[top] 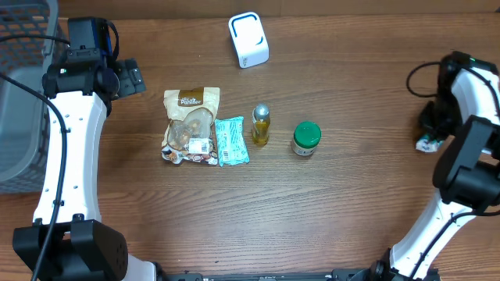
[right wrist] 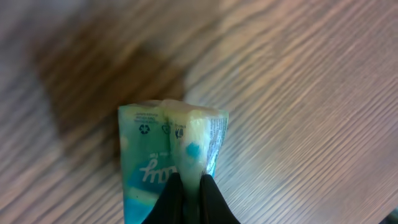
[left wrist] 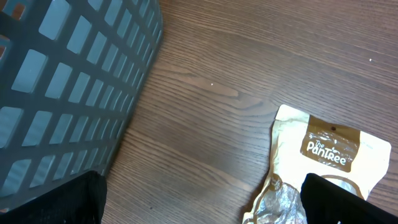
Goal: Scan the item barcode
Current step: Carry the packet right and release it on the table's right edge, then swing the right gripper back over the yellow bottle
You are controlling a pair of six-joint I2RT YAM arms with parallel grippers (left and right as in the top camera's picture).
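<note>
My right gripper [right wrist: 191, 198] is shut on a teal and white packet [right wrist: 163, 149], pinching a fold of it just above the wood. From overhead that packet [top: 426, 144] shows at the far right under the right gripper [top: 431, 133]. The white scanner with a blue rim [top: 248, 39] stands at the back middle. My left gripper [top: 130, 77] hovers at the back left, open and holding nothing. In the left wrist view its fingers [left wrist: 53, 199] straddle bare wood and the edge of a Pantree pouch [left wrist: 329, 152].
In a row mid-table lie the Pantree pouch [top: 191, 125], a second teal packet [top: 231, 141], a small oil bottle [top: 261, 125] and a green-lidded jar [top: 306, 139]. A grey basket [top: 22, 94] fills the left edge, close to the left arm.
</note>
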